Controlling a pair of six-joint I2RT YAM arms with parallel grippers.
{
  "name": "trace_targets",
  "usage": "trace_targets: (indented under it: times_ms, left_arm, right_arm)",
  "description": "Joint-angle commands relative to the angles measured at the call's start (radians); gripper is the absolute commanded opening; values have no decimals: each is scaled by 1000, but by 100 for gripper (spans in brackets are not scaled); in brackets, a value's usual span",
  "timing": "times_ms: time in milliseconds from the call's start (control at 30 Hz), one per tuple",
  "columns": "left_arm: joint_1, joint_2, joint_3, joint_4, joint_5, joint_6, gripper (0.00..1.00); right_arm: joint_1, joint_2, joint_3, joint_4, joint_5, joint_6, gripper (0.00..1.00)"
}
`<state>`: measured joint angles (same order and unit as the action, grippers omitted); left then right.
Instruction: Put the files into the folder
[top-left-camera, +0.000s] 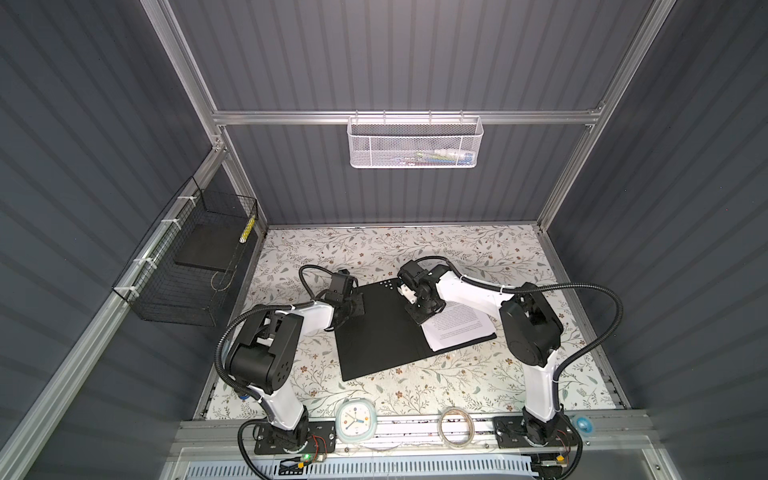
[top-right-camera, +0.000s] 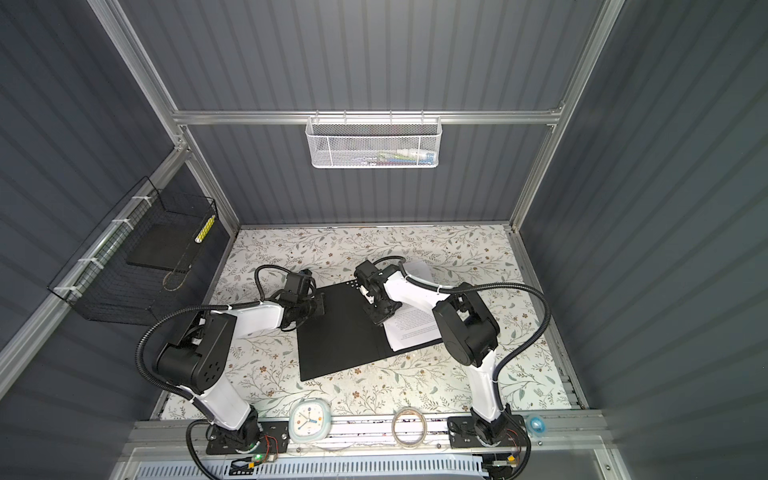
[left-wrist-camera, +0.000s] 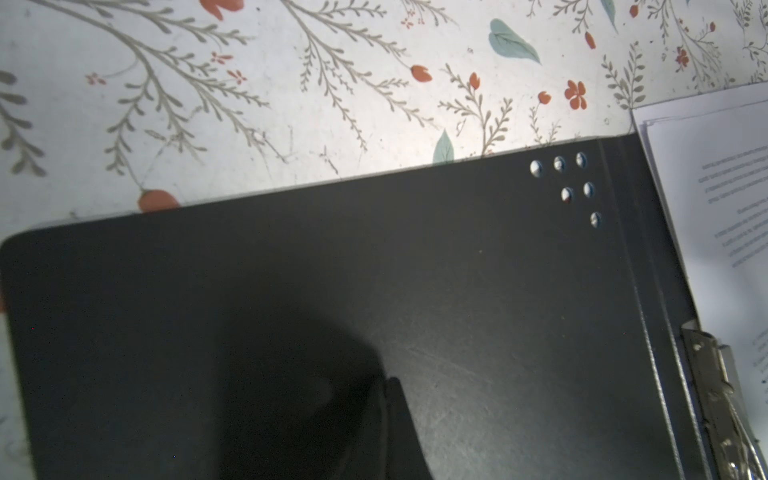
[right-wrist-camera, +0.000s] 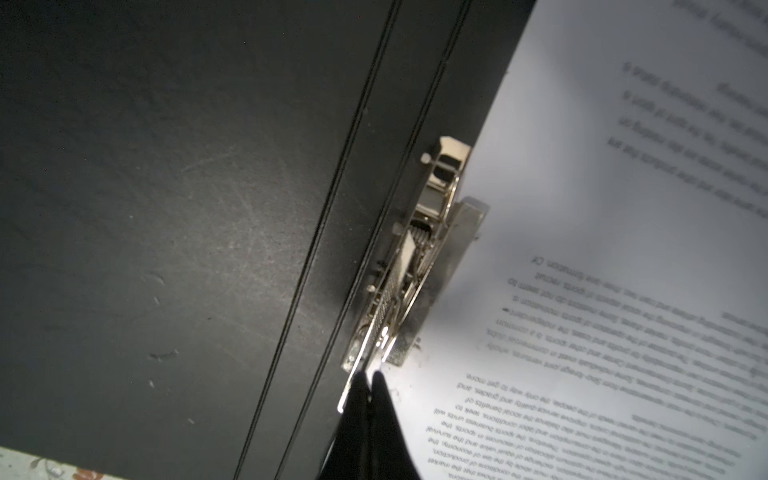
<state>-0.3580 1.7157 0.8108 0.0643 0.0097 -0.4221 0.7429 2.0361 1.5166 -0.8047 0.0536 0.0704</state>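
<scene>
Folder (top-left-camera: 374, 336): open; I see files (top-left-camera: 457, 328) on its right half.
Left claw (left-wrist-camera: 365, 390): closed, over left half.
Right claw (right-wrist-camera: 366, 380): closed, at clip (right-wrist-camera: 432, 232).
Black basket (top-left-camera: 166, 307): dark slab (top-left-camera: 203, 249).

Overhead light washes your floral counter (top-left-camera: 457, 257) bright, walls (top-left-camera: 83, 166) dim; both top views bow at the edges. In your right wrist view, far text on the files (right-wrist-camera: 623, 187) blurs and the clip (right-wrist-camera: 432, 216) glints.

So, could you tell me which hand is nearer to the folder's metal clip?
Right. The right hand, shut, sits at one end of the clip; the left hand is over the bare cover of the folder.
</scene>
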Motion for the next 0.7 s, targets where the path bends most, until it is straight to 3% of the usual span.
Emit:
trace_targets:
  times_ms: [0,667]
  left_arm:
    - [6,68,-33,-168,-20,0,0]
    - [6,68,-33,-170,-19,1,0]
  right_arm:
    - [2,60,-19,-143,116,-15,0]
    - [15,102,-29,-108,159,10,0]
